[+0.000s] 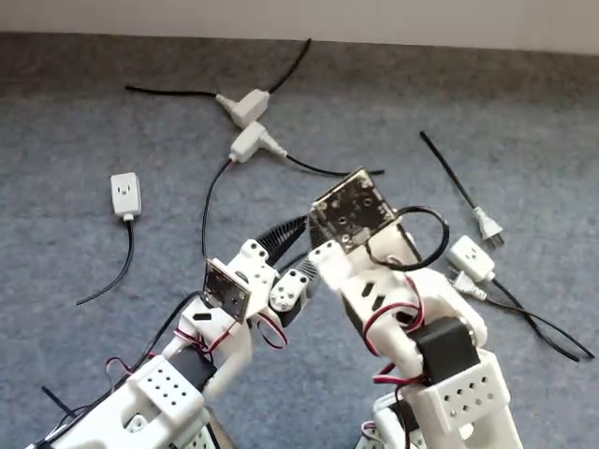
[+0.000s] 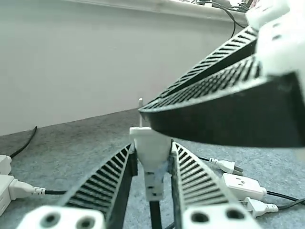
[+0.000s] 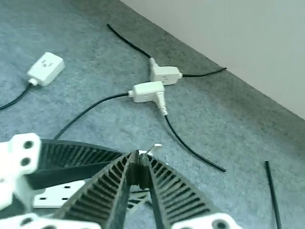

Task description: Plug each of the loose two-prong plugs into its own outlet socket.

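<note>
My left gripper is shut on a white two-prong plug. The plug stands upright with its prongs up and its black cord hanging below. My right gripper is closed, its tips at the plug's prongs, and one metal prong pokes out past them. In the left wrist view the right gripper's ribbed fingers cross just over the plug. In the high view both grippers meet above mid-carpet, the left gripper under the right gripper.
A free white outlet lies on the carpet at far left. Two outlets with plugs in them lie at the back. At right lie another outlet and two loose plugs. Black cords trail around.
</note>
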You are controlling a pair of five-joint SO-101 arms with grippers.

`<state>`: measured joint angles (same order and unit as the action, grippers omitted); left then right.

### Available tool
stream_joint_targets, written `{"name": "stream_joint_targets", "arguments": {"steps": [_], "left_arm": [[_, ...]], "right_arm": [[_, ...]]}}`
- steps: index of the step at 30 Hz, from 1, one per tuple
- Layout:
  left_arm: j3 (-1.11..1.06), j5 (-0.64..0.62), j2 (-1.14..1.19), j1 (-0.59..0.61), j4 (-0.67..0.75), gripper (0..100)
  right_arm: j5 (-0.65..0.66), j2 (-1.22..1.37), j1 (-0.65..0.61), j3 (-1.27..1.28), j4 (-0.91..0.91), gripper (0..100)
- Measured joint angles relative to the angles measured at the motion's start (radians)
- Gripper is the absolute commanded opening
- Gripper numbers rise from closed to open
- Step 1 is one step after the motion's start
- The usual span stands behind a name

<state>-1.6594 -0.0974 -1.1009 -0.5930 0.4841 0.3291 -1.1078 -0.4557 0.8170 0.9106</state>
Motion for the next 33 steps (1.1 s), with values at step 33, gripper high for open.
{"name": "stream_joint_targets", "arguments": {"steps": [33], "left_arm": [[0.000, 0.000, 0.000, 0.002, 0.005, 1]], "right_arm": [[0.106, 0.226, -0.014, -0.157, -0.055, 0.6]]}}
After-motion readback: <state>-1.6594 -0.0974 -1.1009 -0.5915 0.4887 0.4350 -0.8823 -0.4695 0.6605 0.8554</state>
